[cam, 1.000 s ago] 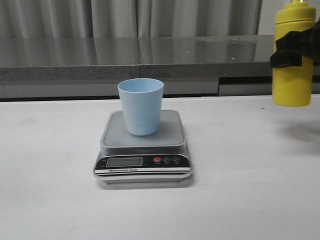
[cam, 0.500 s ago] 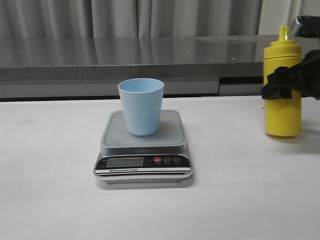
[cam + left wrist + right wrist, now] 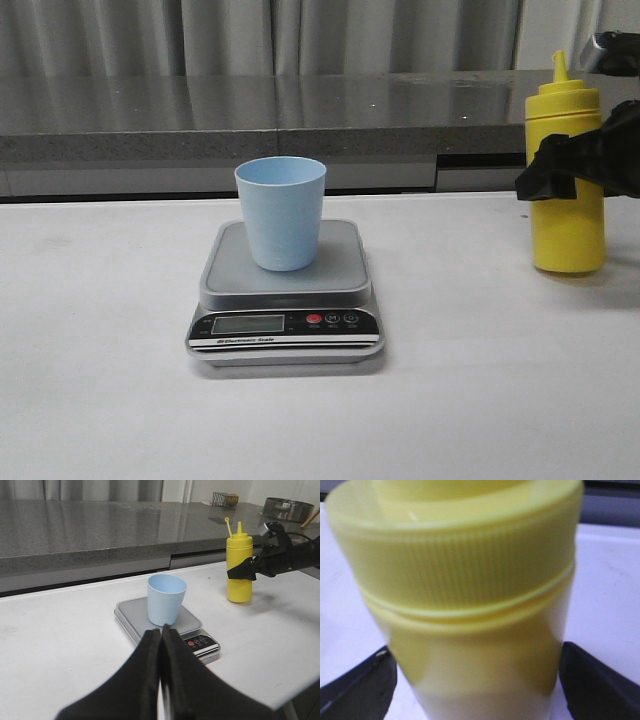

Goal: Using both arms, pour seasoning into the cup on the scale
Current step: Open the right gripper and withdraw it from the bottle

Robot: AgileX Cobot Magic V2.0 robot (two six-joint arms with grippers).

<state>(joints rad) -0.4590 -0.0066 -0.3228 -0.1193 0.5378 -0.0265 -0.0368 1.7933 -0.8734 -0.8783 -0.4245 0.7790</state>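
White tabletop [image 3: 480, 400] fills the foreground, plain and matte; behind it runs a long grey stone counter [image 3: 250, 115] with a polished, reflective top, and pale curtains [image 3: 250, 35] hang beyond that; in the left wrist view a metal bowl [image 3: 290, 507] and a small wire basket [image 3: 222, 499] sit far back on the counter.

Near the middle of the table lies the scale [image 3: 288, 300], its black panel with screen and red button facing the camera; the pale blue cup [image 3: 281, 212] stands upright on the grey platform, mouth up, wider at the rim than at the base.

Well apart from the scale, on the robot's right, the seasoning bottle [image 3: 567, 225] stands upright on the table, its long axis vertical and its pointed nozzle aimed straight up; it is taller than the cup.

The right gripper [image 3: 575, 165] reaches in from the right edge and is open around the bottle's upper body, just below the cap; in the right wrist view the ribbed yellow cap fills the frame and a black finger [image 3: 600, 685] shows on either side of the bottle.

The left gripper [image 3: 161, 645] hangs over the near table, aimed toward the cup; its two fingers are pressed together with nothing between them.
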